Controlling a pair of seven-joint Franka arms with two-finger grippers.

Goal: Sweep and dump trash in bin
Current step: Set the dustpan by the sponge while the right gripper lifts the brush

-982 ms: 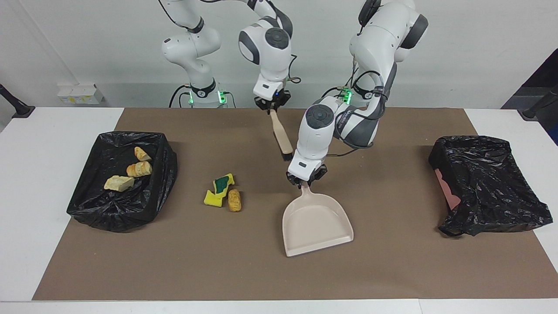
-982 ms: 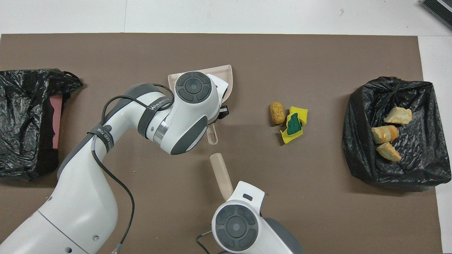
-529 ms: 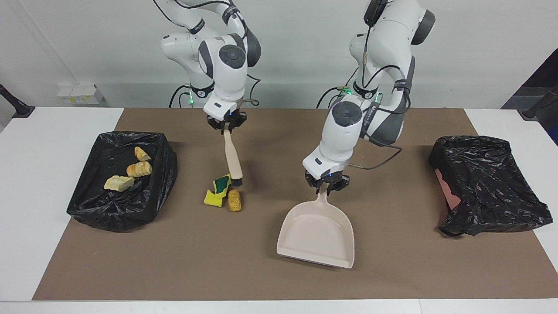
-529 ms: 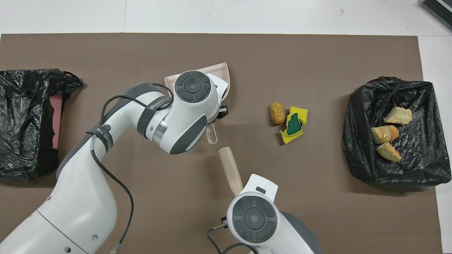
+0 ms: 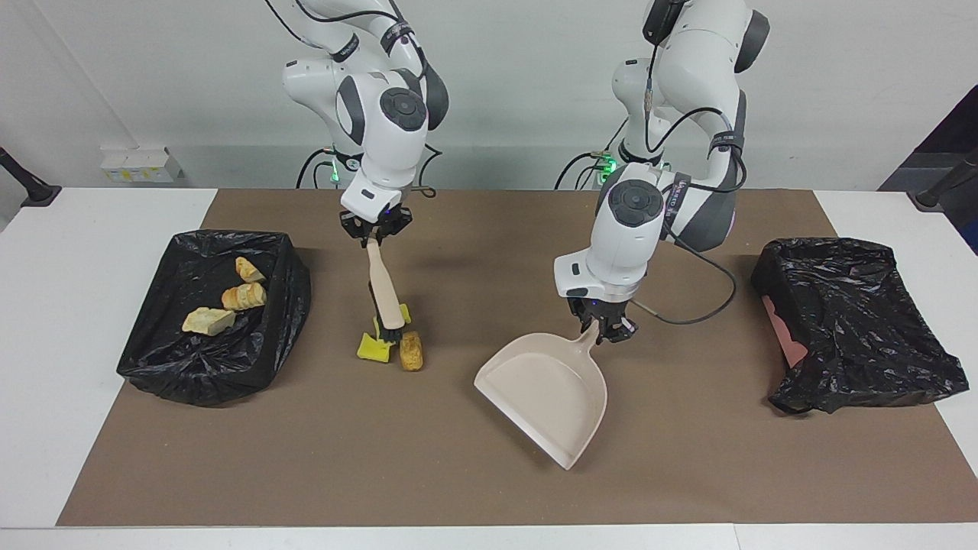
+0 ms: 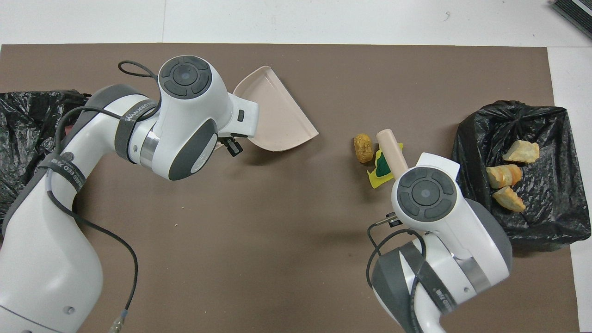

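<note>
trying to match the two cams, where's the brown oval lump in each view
Facing view: the brown oval lump lies on the mat, beside the yellow sponge pieces, at the brush's tip.
Overhead view: the lump lies beside the brush.
Shared landmark: the black-lined bin holding bread pieces, at the right arm's end.

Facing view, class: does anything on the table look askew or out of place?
Yes. The bin toward the left arm's end sags crookedly, its black liner collapsed and pink wall exposed. Three scraps lie loose on the mat, outside the other bin.
</note>
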